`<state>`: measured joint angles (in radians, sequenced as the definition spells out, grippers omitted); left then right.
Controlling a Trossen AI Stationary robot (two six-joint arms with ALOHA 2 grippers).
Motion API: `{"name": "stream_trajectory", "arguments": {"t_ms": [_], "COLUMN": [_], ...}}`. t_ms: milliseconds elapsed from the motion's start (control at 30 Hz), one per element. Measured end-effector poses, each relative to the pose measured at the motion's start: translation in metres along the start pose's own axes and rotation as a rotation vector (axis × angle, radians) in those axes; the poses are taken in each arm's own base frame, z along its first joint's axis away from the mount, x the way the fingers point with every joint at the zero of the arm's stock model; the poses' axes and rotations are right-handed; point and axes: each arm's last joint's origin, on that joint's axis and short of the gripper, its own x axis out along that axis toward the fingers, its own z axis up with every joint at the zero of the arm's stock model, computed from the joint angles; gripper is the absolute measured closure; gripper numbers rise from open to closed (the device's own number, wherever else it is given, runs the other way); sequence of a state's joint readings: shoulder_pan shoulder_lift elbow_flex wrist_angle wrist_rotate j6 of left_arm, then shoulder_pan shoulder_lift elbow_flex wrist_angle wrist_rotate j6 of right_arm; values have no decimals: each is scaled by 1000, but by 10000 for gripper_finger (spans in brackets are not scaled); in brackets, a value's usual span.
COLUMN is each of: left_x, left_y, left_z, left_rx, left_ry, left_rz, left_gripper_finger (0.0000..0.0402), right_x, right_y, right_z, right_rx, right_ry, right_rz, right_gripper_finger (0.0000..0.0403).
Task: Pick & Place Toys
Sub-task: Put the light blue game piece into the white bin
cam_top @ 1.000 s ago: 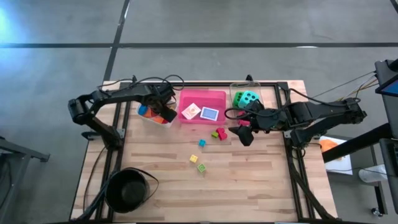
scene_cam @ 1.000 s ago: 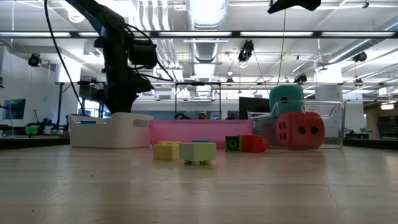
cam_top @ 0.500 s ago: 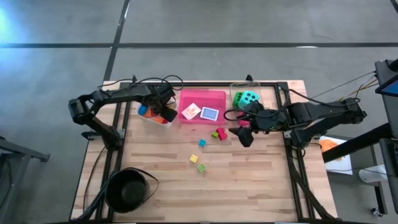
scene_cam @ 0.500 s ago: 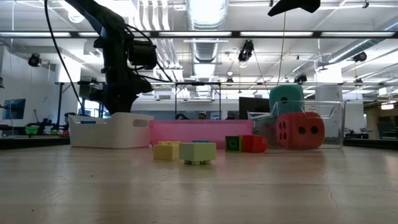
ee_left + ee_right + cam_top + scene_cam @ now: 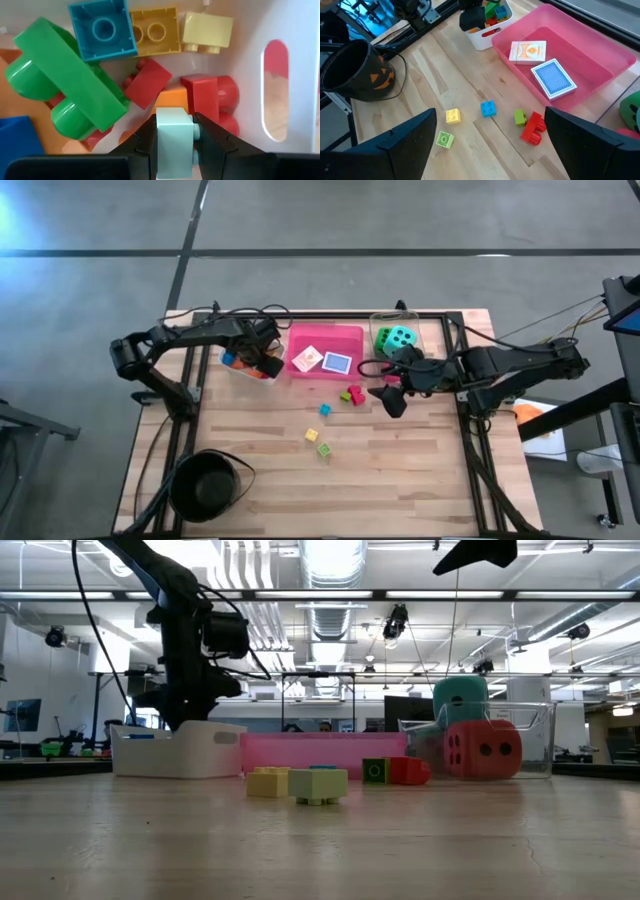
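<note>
- Left gripper (image 5: 175,137) is seen inside the white tray (image 5: 243,370), fingers pinched on a pale mint block (image 5: 173,145).
- Under it, the tray is packed with blocks: a big green one (image 5: 65,85), a blue one (image 5: 102,27), an orange-yellow one (image 5: 155,32), a pale yellow one (image 5: 207,32), several red ones (image 5: 207,95).
- In the low view the left arm (image 5: 190,650) is seen dropping straight into the white tray (fingertips hidden by the tray wall).
- Right gripper (image 5: 395,395) is held above the table (image 5: 400,470), just in front of the clear tray (image 5: 400,325), fingers spread wide, nothing between them.
- Two cards are lying flat in the pink tray (image 5: 325,335): an orange-faced card (image 5: 527,52) and a blue-backed card (image 5: 554,80), side by side and apparently touching at a corner.
- Green die (image 5: 385,337) and teal die (image 5: 402,337) are seen in the clear tray; a red die (image 5: 482,748) shows in front of the teal one in the low view.
- Loose on the table, in front of the pink tray: a red block (image 5: 534,129) touching a small green block (image 5: 520,118), a blue block (image 5: 488,108) near them, a yellow block (image 5: 452,116) and a lime block (image 5: 444,139) nearer the front.
- Black bowl (image 5: 207,483) is parked at the front left corner, well apart from the blocks.
</note>
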<state>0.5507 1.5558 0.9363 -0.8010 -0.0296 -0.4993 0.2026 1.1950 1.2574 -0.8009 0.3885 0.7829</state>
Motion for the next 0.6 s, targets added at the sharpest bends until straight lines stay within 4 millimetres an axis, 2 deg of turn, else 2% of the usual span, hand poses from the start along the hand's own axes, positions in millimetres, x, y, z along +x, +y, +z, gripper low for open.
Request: {"name": "stream_trajectory", "arguments": {"t_ms": [533, 600], "left_x": [3, 3], "left_y": [0, 0], "left_z": [-1, -1], "left_rx": [-28, -48], "left_ry": [-5, -1], "left_rz": [-4, -11], "left_gripper_finger": [309, 299], "right_x": [1, 1], "right_y": [2, 2], "right_z": [1, 1], "right_rx": [14, 14], "right_ry": [-14, -14], "right_rz": [24, 24], "right_gripper_finger": [41, 41]}}
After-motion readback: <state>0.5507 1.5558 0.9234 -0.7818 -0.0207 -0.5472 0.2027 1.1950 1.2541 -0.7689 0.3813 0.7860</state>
